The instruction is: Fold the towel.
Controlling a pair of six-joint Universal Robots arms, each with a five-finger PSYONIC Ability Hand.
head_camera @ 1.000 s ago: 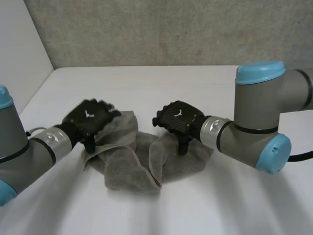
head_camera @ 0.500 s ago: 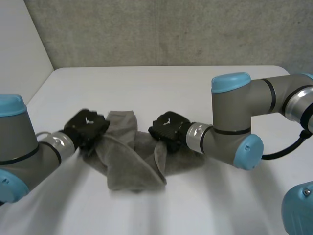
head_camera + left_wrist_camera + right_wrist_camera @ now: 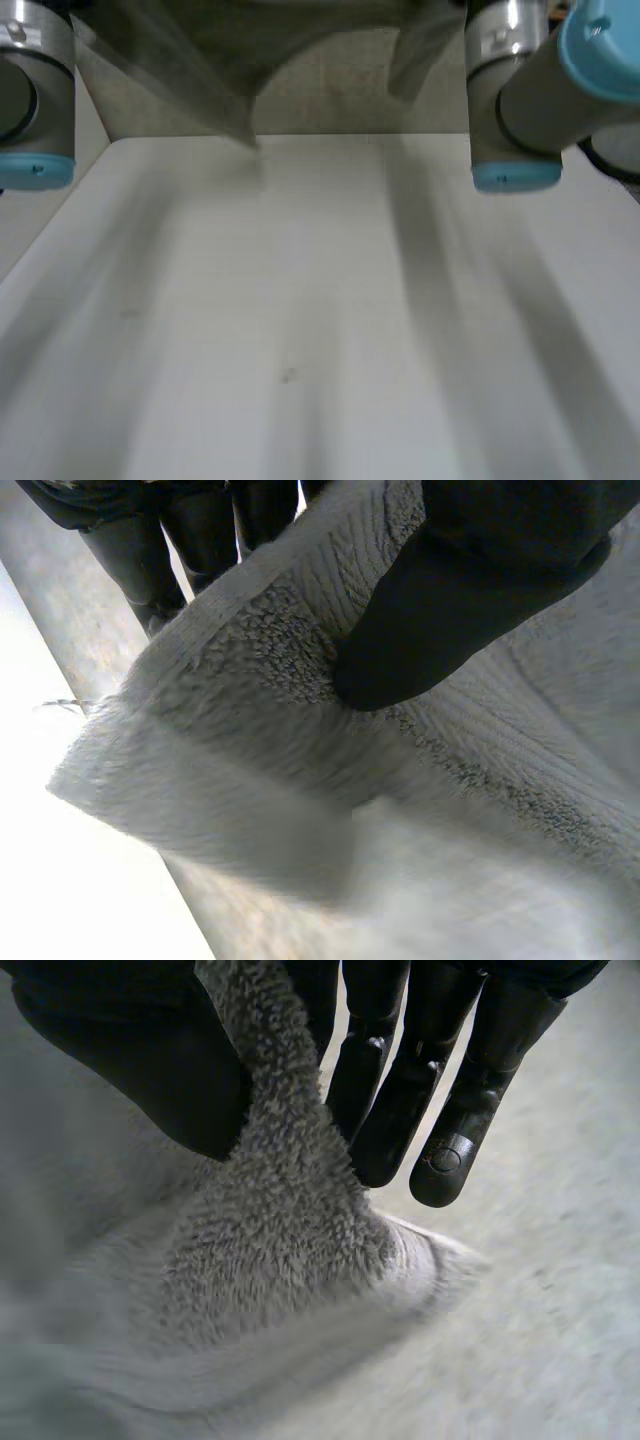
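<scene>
left hand and right hand each pinch the towel above the table.

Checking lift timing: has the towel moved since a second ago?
Yes. The towel has risen off the white table and now hangs against the back wall.

Soft, even light leaves the white table bright and the towel dim.

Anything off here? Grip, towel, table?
Nothing stands out. The towel hangs above the table, pinched between thumb and fingers by the left hand and the right hand, each near an edge. No tear or spill is visible.
</scene>
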